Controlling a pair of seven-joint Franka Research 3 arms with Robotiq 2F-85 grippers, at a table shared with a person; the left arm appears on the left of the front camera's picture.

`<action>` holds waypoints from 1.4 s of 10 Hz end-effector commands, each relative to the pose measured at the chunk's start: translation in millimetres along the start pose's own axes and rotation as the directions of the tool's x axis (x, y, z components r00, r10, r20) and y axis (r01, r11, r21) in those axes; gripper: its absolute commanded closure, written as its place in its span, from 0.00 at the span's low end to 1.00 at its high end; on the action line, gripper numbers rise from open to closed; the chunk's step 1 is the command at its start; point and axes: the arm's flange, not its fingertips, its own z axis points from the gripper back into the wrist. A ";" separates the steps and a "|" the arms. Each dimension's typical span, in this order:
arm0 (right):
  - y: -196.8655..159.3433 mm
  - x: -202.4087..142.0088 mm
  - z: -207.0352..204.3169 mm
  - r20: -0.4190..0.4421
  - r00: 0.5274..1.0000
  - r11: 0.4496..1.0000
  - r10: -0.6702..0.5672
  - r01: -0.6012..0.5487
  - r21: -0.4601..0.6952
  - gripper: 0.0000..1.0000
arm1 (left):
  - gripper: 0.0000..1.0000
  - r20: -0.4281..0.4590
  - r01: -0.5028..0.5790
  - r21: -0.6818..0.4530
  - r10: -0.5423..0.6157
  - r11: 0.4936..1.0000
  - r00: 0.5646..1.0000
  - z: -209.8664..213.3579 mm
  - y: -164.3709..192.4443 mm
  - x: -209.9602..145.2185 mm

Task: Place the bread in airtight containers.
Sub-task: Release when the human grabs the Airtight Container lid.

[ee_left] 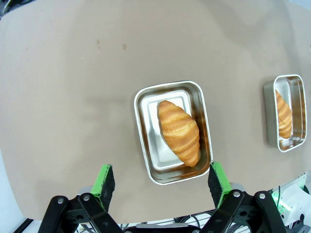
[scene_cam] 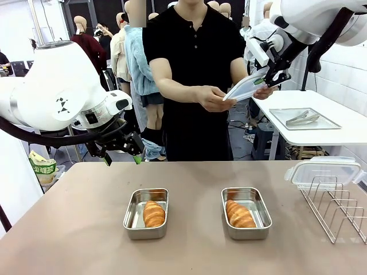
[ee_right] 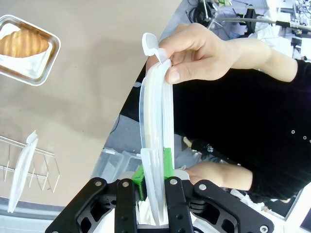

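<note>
Two airtight containers, lidless, on brown table [scene_cam: 69, 229]: near container [scene_cam: 246, 213] beside wire rack [scene_cam: 338, 209], far container [scene_cam: 146, 213] well apart from it; bread [scene_cam: 239, 215] lying in each. Spare lid [scene_cam: 324, 170] atop rack. Left gripper [scene_cam: 122, 159]: jaws apart, empty, far from rack. Right gripper [scene_cam: 265, 80]: clamped on clear lid [scene_cam: 246, 87], high beyond rack; person's hand [scene_cam: 212, 97] holds its other end. Rack cut off at frame edge. Room behind crowded, indistinct.

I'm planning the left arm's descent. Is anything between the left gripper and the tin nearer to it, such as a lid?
Nothing visible stands in the way. The left gripper hangs above with its fingers open. Its wrist view looks straight down onto the left tin, which has no lid. The roll lies uncovered inside it.
</note>
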 end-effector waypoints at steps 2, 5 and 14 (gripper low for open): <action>0.6 -1.3 1.0 0.021 1.000 1.000 -0.002 0.002 -0.011 1.00 | 0.00 0.004 0.000 0.007 0.000 1.000 1.000 0.7 0.9 0.9; -1.1 0.9 -1.8 0.012 1.000 1.000 0.016 -0.016 0.013 1.00 | 0.00 0.004 0.000 0.007 0.000 1.000 1.000 0.7 0.9 0.9; -4.9 4.4 -2.7 0.019 0.999 0.998 0.043 -0.044 0.036 0.00 | 0.00 0.004 0.000 0.007 0.000 1.000 1.000 0.7 0.9 0.9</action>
